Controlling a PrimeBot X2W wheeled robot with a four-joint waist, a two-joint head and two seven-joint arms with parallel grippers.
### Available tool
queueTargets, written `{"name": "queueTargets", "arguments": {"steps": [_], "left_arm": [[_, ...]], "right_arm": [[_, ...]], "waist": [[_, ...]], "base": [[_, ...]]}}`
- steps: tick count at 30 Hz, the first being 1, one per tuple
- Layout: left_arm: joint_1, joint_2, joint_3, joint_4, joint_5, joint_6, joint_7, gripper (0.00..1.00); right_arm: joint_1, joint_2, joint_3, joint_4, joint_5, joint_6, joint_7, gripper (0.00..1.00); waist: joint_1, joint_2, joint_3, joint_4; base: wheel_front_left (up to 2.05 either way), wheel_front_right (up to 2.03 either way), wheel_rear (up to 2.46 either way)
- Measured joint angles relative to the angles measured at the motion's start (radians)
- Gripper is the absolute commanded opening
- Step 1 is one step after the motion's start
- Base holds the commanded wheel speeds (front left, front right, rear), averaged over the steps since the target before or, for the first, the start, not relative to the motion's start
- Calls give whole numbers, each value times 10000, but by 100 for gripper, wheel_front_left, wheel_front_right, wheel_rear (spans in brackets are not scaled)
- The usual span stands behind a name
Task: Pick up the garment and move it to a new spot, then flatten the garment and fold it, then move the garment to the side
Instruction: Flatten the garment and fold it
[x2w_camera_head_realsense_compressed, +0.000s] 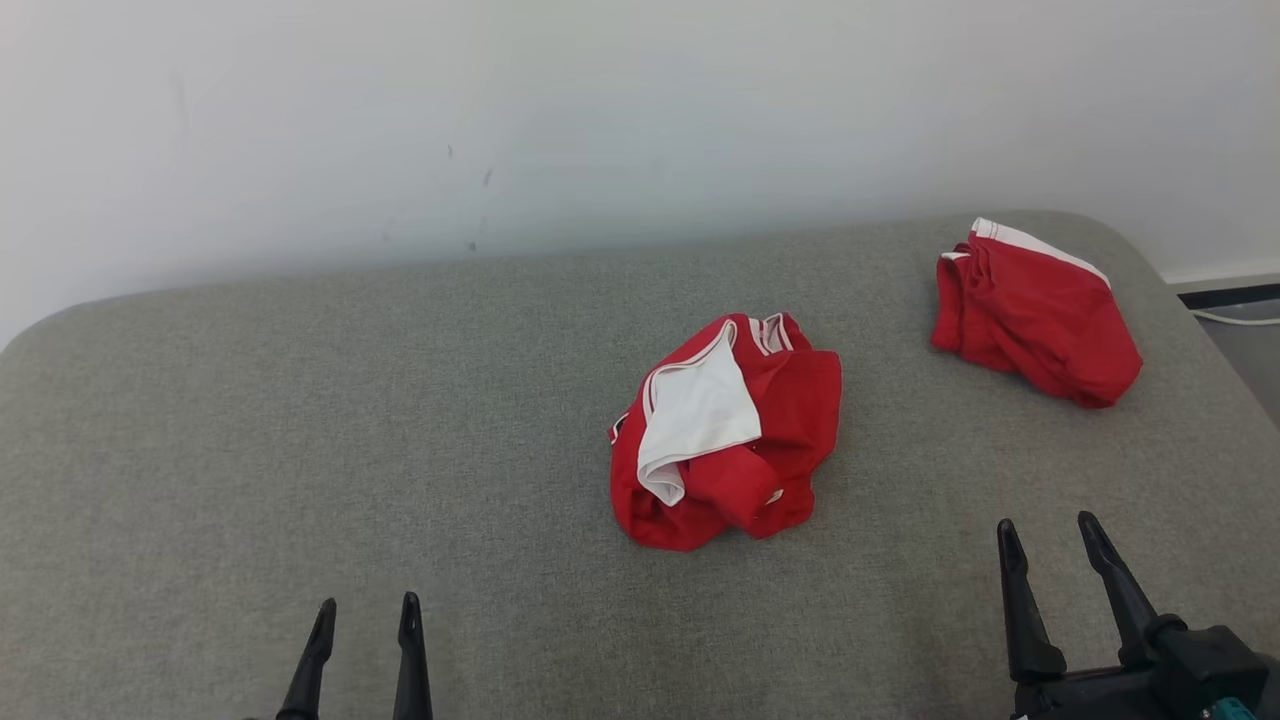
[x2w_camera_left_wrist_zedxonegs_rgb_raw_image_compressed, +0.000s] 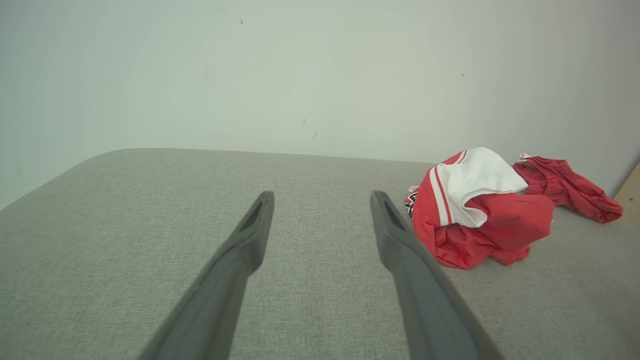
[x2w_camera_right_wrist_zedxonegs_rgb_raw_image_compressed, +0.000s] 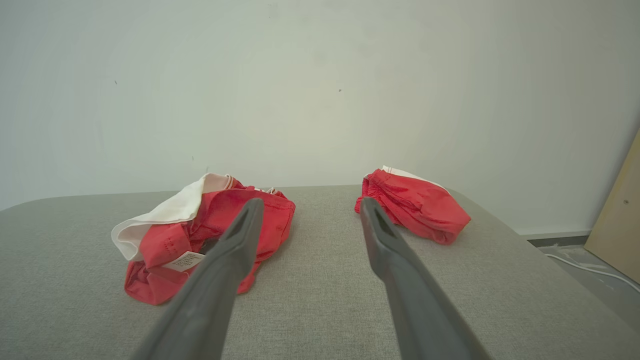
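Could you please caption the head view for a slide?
Both open, the left gripper and right gripper sit short of a crumpled red-and-white garment; a second red garment lies far right.

Two red-and-white garments: one crumpled garment mid-surface, one bunched garment far right; one grey fabric-covered tabletop; two grippers, left gripper and right gripper, two dark fingers each; one white cable; one wooden board.

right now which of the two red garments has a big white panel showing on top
The crumpled garment in the middle: a broad white panel lies across it. The other garment at the far right shows just a thin white edge.
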Motion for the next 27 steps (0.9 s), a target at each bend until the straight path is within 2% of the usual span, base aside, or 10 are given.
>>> {"name": "queueTargets", "arguments": {"steps": [8, 20, 27], "left_arm": [[-190, -2, -529, 173, 196, -33, 12, 100], [-2367, -150, -1987, 1237, 650, -999, 780, 100], [-3555, -303, -2581, 2130, 732, -1348, 1248, 100]], "right_arm": [[-22, 4, 63, -8, 0, 0, 0, 100], [-612, 48, 401, -144, -96, 192, 25, 100], [-1072, 63, 449, -213, -184, 280, 31, 100]], "waist": [[0, 0, 84, -52], [1, 0, 649, -257], [2, 0, 1228, -518]], "base": [[0, 0, 0], [0, 0, 0], [0, 0, 0]]}}
